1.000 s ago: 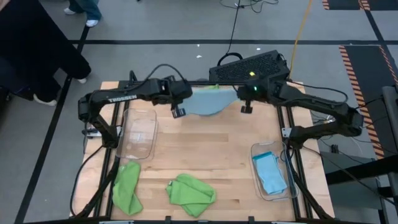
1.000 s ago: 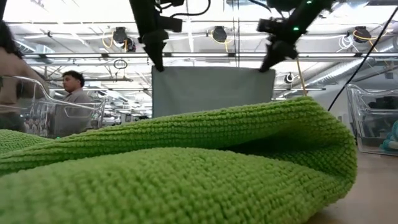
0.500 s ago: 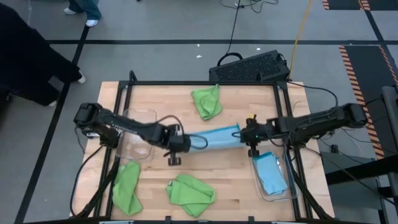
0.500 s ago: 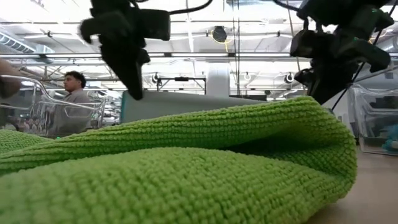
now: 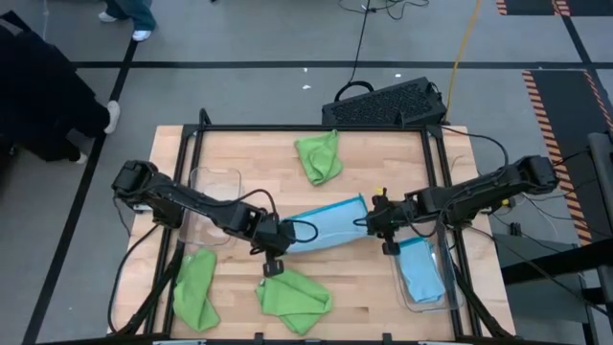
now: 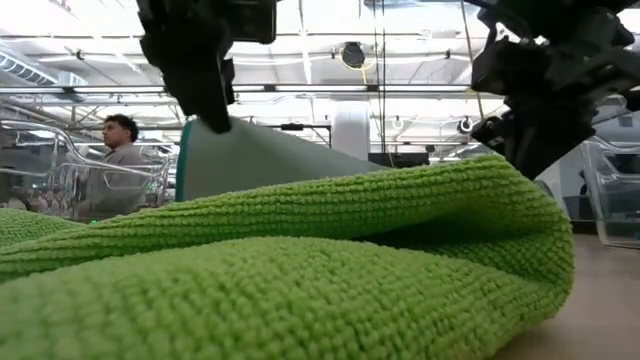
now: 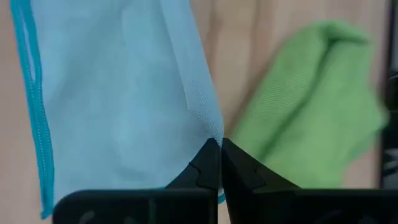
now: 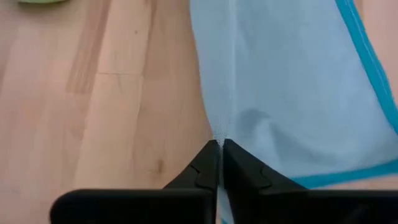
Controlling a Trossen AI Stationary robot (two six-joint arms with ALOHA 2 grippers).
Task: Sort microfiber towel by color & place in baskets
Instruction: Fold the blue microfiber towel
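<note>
Towels first: from above, a blue towel (image 5: 326, 224) is stretched over the table (image 5: 287, 177) between both grippers, its long axis running left to right and rising a little toward the right. The left gripper (image 5: 272, 257) pinches its left corner; the right gripper (image 5: 376, 224) pinches its right corner beside the right basket (image 5: 442, 296), which holds another blue towel (image 5: 419, 271). The left basket (image 5: 213, 208) sits by the left arm. Green towels lie at the far middle (image 5: 320, 156), near left (image 5: 196, 288) and near centre (image 5: 295, 298). No writing is readable.

Low view: a green towel fills the foreground, the blue towel stretched behind it.

Left wrist view: fingers (image 7: 205, 168) clamped on a blue towel corner.

Right wrist view: fingers (image 8: 208, 163) clamped on the blue towel's edge.
</note>
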